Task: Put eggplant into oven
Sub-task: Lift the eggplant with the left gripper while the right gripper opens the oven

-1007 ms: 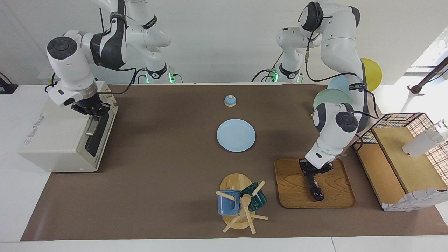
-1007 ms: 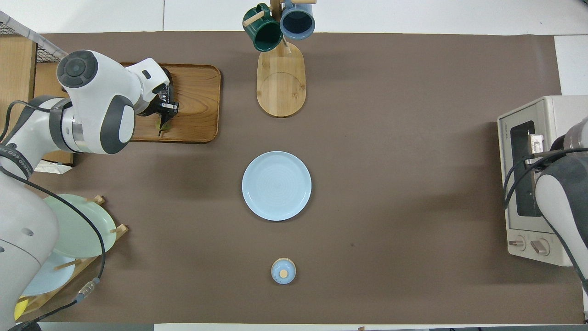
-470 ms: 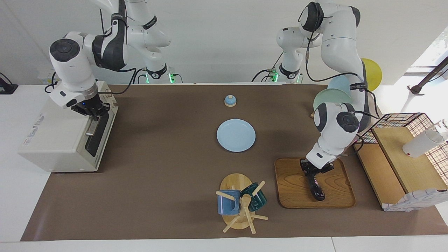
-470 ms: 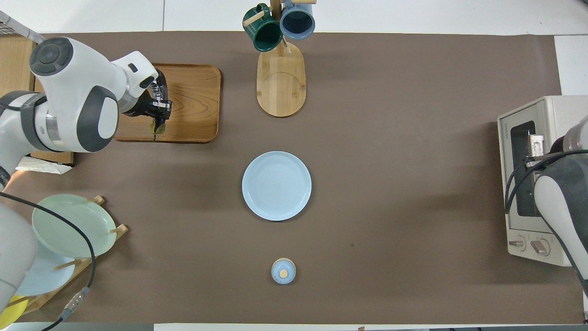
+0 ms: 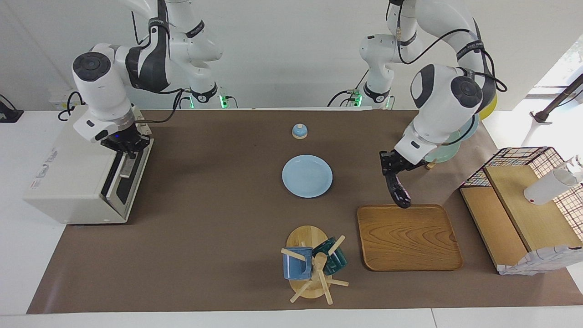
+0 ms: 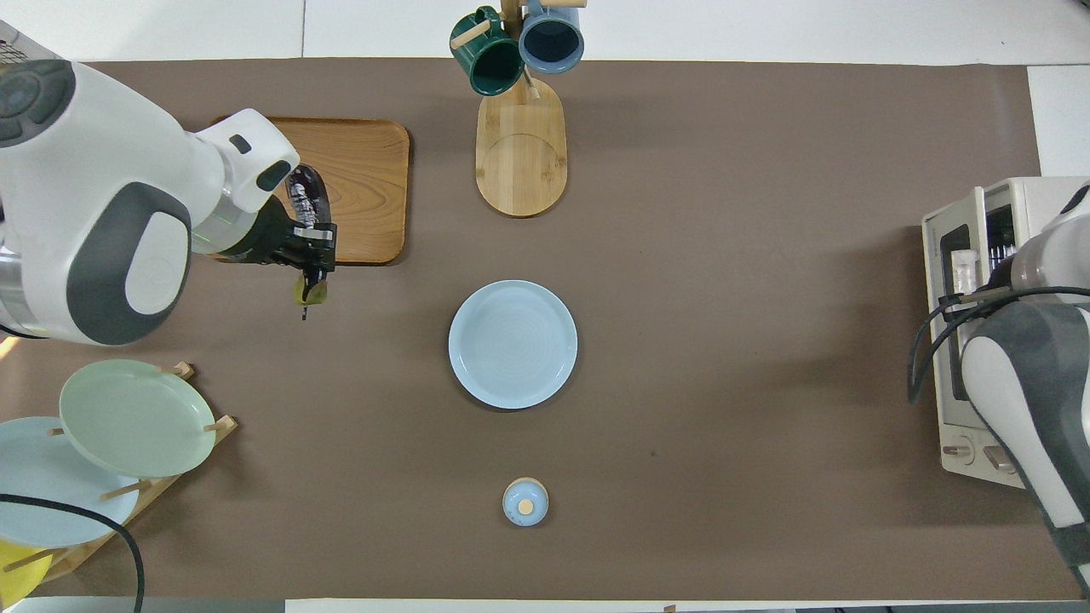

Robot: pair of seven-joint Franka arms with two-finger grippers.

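The dark purple eggplant [image 5: 399, 192] is held roughly level in my left gripper [image 5: 391, 169], which is shut on its stem end and holds it in the air over the mat and the wooden tray's edge nearer the robots. In the overhead view the eggplant [image 6: 305, 191] shows beside the left gripper [image 6: 312, 257]. The cream-white oven [image 5: 68, 177] stands at the right arm's end of the table. My right gripper [image 5: 128, 146] is shut on the oven door's metal handle [image 5: 127, 167], and the dark glass door [image 5: 119, 182] stands a little ajar. The oven [image 6: 1009, 204] also shows in the overhead view.
The wooden tray [image 5: 407, 239] is bare. A light blue plate [image 5: 307, 176] lies mid-table, with a small blue knobbed lid [image 5: 299, 131] nearer the robots. A mug tree [image 5: 314, 266] holds two mugs. A plate rack [image 6: 119, 426] and a wire basket with wooden shelf [image 5: 514, 205] stand at the left arm's end.
My left gripper has lifted the eggplant off the tray and carried it up and toward the robots. My right gripper has pulled the oven door slightly open.
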